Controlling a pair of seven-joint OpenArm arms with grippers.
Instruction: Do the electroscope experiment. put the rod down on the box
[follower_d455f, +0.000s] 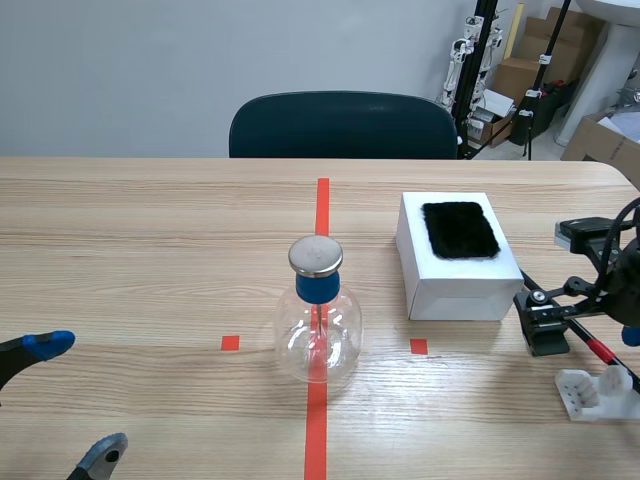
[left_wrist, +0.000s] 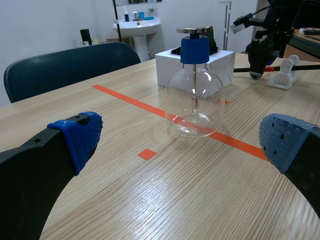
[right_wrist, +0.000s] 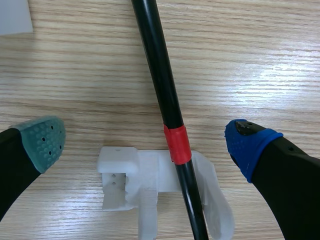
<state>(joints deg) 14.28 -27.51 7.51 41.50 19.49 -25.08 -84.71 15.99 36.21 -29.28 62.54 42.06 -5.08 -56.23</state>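
1. a pale wooden table carries everything.
2. nearest, the left gripper hovers, fingers apart and empty, clear of the work.
3. the right gripper is down at the table, spread astride the thin black rod with a red band, which lies on a white plastic stand; probably lining up a grasp.
4. farther off stand the clear glass flask electroscope and the white box with a black fur pad, the rod's destination.

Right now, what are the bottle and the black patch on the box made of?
The bottle looks like clear, shiny glass: the red tape shows through it. The black patch looks like matte, fuzzy fur or cloth; I cannot tell which.
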